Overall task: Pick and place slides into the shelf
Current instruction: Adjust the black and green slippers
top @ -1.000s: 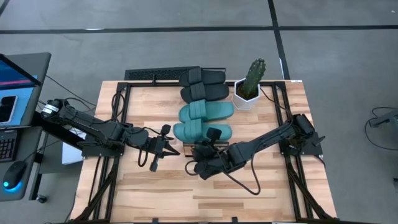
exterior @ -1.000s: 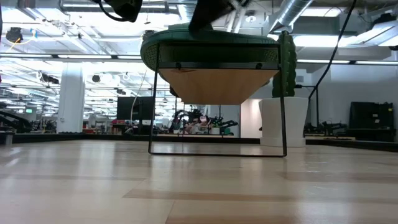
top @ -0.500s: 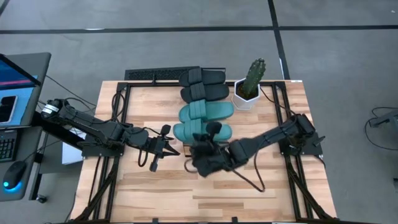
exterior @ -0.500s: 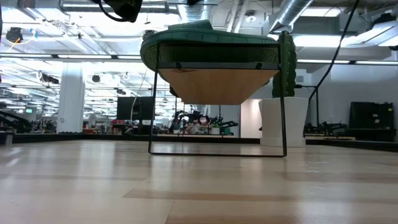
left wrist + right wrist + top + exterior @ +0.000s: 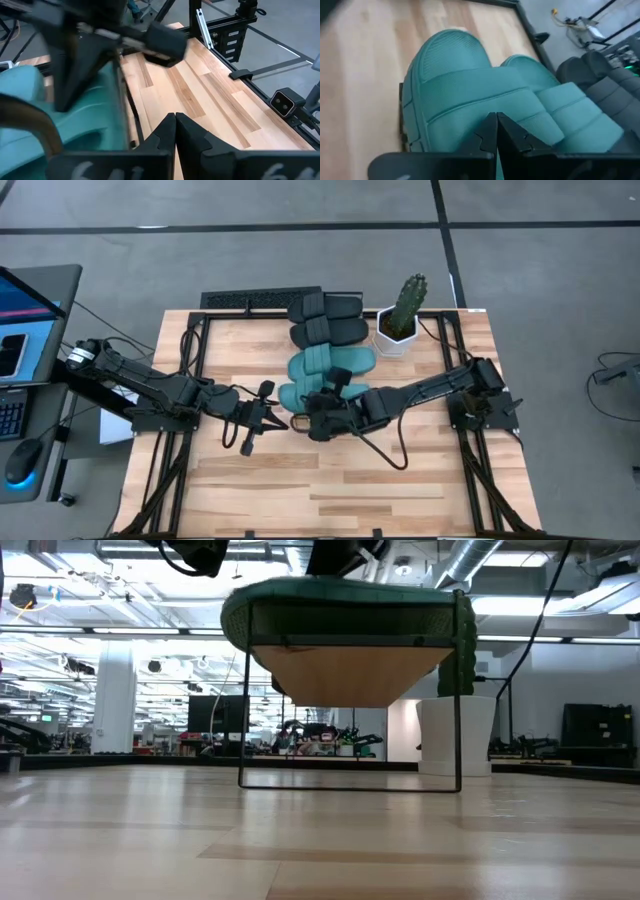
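Two black slides (image 5: 325,317) and two teal slides (image 5: 330,360) lie side by side on the shelf (image 5: 345,675), soles down. The near teal slide (image 5: 470,90) overhangs the shelf's near edge in the low view (image 5: 340,605). My right gripper (image 5: 312,412) is shut, with its fingertips (image 5: 496,120) at this slide's strap. My left gripper (image 5: 262,420) is shut and empty, above the table just left of the shelf. It also shows in its own wrist view (image 5: 175,120). My right gripper has its shut fingertips against the near teal slide's wide strap (image 5: 485,97), about mid-length of the slide. The fingers come from the table's right, slanting down, roughly along the slide. The slide lies sole down on the shelf. The fingers hide the exact spot of touch.
A cactus in a white pot (image 5: 398,330) stands on the table right of the shelf. A black bar (image 5: 250,300) lies at the table's far edge. Bare wooden table (image 5: 330,490) lies toward the near edge. A desk with a laptop (image 5: 25,310) stands to the left.
My right gripper has gone toward the table's far edge, from above the bare table onto the near teal slide, fingers staying shut. In the low view this slide's outline has grown wider and lower over the shelf's near edge.
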